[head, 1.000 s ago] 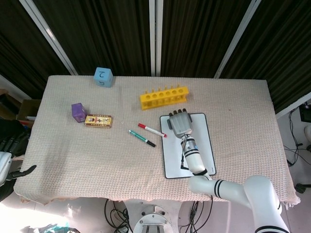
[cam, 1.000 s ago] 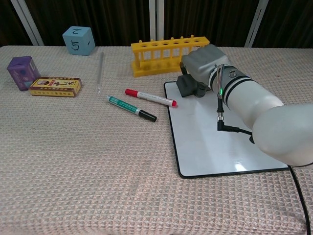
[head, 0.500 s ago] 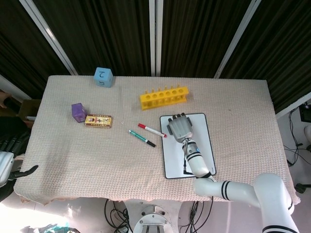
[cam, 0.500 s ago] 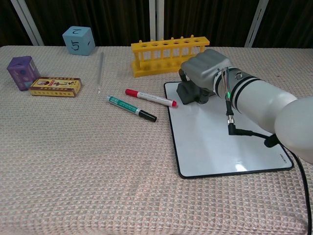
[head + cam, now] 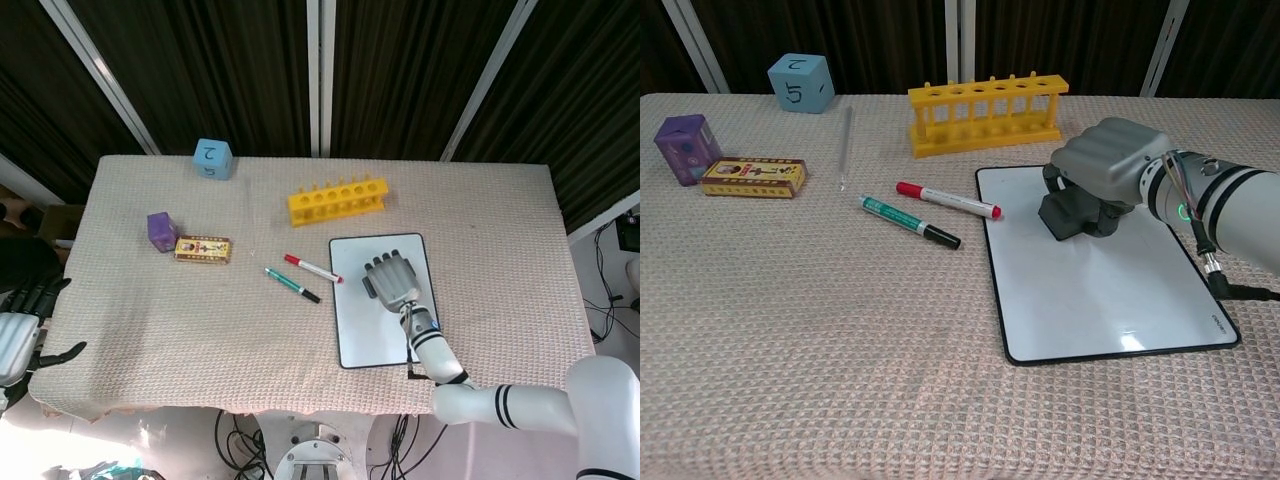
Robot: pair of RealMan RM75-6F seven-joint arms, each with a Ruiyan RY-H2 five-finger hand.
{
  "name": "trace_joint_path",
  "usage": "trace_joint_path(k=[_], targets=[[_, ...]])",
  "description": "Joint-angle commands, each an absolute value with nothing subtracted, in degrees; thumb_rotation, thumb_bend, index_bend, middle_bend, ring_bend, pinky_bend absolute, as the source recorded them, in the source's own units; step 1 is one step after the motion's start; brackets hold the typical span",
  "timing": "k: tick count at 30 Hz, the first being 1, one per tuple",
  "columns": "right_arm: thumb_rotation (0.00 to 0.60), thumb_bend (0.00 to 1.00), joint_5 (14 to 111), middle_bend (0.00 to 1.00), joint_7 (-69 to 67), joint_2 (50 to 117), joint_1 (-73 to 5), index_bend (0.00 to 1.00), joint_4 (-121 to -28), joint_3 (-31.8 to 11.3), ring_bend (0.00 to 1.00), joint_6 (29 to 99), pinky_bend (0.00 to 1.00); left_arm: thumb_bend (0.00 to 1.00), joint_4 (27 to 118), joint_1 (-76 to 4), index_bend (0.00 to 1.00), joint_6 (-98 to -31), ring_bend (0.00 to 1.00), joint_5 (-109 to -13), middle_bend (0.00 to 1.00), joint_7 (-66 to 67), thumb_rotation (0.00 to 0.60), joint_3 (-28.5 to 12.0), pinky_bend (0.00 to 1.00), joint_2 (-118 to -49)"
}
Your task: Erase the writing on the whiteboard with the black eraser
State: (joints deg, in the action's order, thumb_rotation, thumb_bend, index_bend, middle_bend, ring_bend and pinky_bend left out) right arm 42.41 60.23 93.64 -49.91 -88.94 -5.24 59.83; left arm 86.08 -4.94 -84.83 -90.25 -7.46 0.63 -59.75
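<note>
Right hand [image 5: 1108, 172] palm-down on white rectangular black-rimmed whiteboard [image 5: 1090, 290], fingers curled over black block eraser [image 5: 1072, 214], gripping it; eraser pressed flat on board's upper middle. Board surface seen blank, no writing visible. Left hand [image 5: 22, 325] at far left table edge in head view, fingers apart, holding nothing.

Red-capped white marker [image 5: 947, 200] just left of board's top-left corner, one end lying over rim. Green marker w/ black cap [image 5: 908, 221] beside it, roughly parallel. Yellow plastic test-tube rack [image 5: 986, 114] behind board, near but apart. Clear glass tube [image 5: 845, 147] lying further left. Blue cube marked 2 & 5 [image 5: 799, 82] at back left; purple small box [image 5: 687, 148] touching yellow-red flat printed box [image 5: 752, 176] at left. Nothing between hand & rest of board.

Beige woven cloth on table [image 5: 840, 350]; dark curtains w/ white frame bars [image 5: 318, 75] behind; cables on floor below front edge.
</note>
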Motion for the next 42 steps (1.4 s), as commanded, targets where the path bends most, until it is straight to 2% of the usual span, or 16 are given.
trace_joint_path(k=[1, 11, 28, 36, 42], targets=[[0.6, 0.48, 43.8, 0.76, 60.2, 91.5, -49.1, 1.0, -92.3, -2.8, 0.66, 60.1, 0.71, 0.14, 86.4, -5.1, 0.11, -84.6, 0.1, -90.4, 0.09, -6.7, 0.466, 0.7, 0.17, -59.9], [0.6, 0.48, 49.3, 0.76, 58.1, 88.2, -47.6, 1.0, -98.6, 1.5, 0.66, 61.0, 0.71, 0.14, 87.7, -5.1, 0.11, -84.7, 0.1, -90.8, 0.09, -5.1, 0.469, 0.9, 0.17, -59.8], [0.6, 0.48, 51.5, 0.76, 57.6, 82.8, -46.3, 1.0, -107.9, 6.9, 0.66, 61.1, 0.71, 0.14, 89.7, -5.2, 0.11, -85.1, 0.1, -91.3, 0.09, -4.1, 0.466, 1.0, 0.17, -59.0], [0.6, 0.48, 52.0, 0.76, 56.4, 81.0, -45.6, 1.0, -109.3, 7.9, 0.66, 61.3, 0.71, 0.14, 90.4, -5.0, 0.11, -85.4, 0.1, -91.6, 0.09, -3.5, 0.468, 1.2, 0.17, -59.0], [0.6, 0.48, 54.9, 0.76, 52.2, 76.6, -44.2, 1.0, -110.1, 6.3, 0.66, 64.2, 0.71, 0.14, 90.2, -5.0, 0.11, -85.6, 0.1, -91.5, 0.09, -3.7, 0.469, 1.0, 0.17, -59.0]])
